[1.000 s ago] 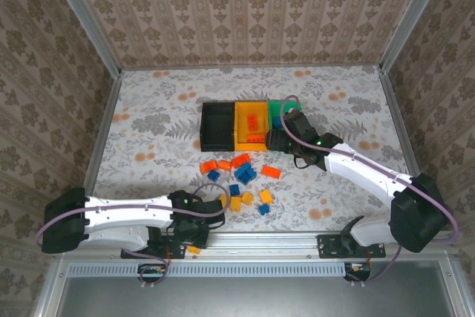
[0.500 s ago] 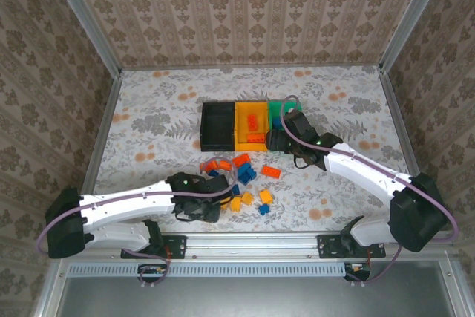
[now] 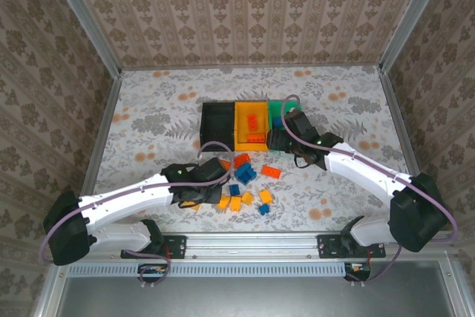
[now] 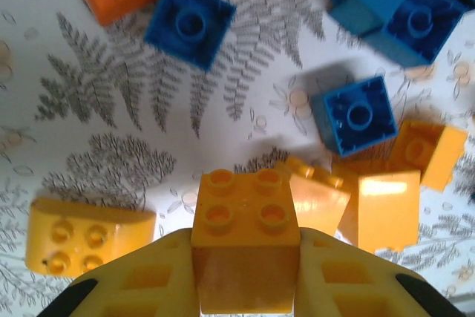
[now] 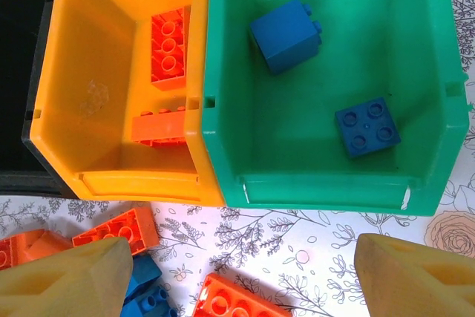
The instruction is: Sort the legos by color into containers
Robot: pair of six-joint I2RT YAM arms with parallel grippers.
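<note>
My left gripper (image 4: 246,261) is shut on a yellow-orange four-stud brick (image 4: 246,220). It hangs over the loose pile, where blue bricks (image 4: 189,21) and yellow-orange bricks (image 4: 390,209) lie. From above, the left gripper (image 3: 209,174) sits at the pile's left side. My right gripper (image 5: 241,280) is open with nothing between its fingers, just in front of the green bin (image 5: 326,183). That bin holds two blue bricks (image 5: 286,35). The orange-yellow bin (image 5: 96,94) holds red-orange bricks (image 5: 168,46). The black bin (image 3: 217,125) stands at the row's left end.
Loose bricks are scattered in front of the bins: red-orange (image 3: 271,171), blue (image 3: 246,174) and yellow-orange (image 3: 235,203). A rounded yellow brick (image 4: 89,235) lies left of the left gripper. Metal rails border the table (image 3: 148,102) at the sides and front.
The left arm has swung from the table's near edge up to the left side of the brick pile, carrying the yellow-orange brick. The right arm has not moved.
</note>
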